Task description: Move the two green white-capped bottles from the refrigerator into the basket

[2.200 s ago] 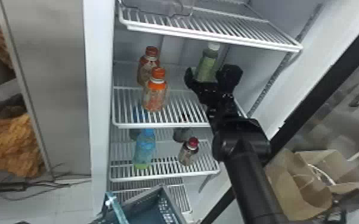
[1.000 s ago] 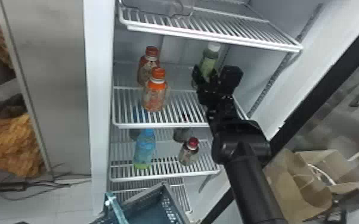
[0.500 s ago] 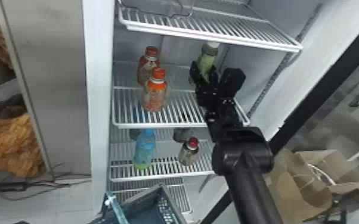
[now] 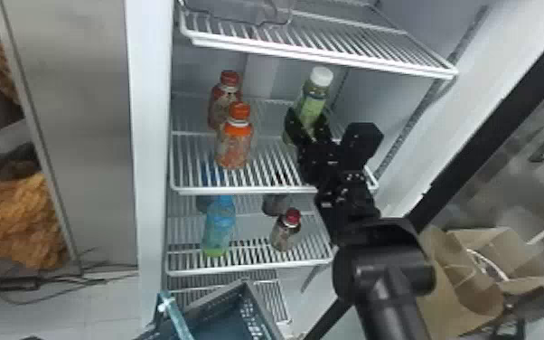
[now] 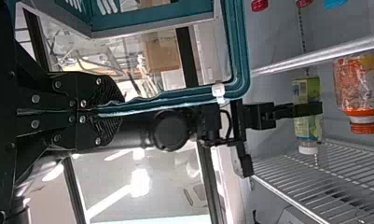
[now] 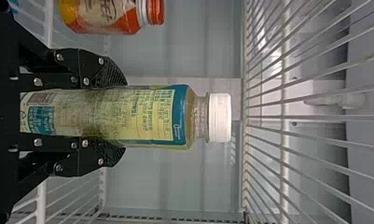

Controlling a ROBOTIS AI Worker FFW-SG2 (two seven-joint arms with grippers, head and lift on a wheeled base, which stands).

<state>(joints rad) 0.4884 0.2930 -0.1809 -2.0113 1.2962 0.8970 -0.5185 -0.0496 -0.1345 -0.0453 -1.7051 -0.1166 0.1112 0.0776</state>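
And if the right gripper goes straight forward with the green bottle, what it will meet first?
Probably the refrigerator's back wall, touched first by the green bottle held in the right gripper; how far off it is, I cannot tell.

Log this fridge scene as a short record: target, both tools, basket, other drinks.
target: green white-capped bottle, upper of the two drink shelves
right tool: right tool closed around its body
left tool: left tool closed on the teal handle
basket: basket low, before the fridge
beside target: orange-capped bottle, red-capped bottle
shelf below: blue bottle, dark-red-capped bottle
target lifted: cannot tell
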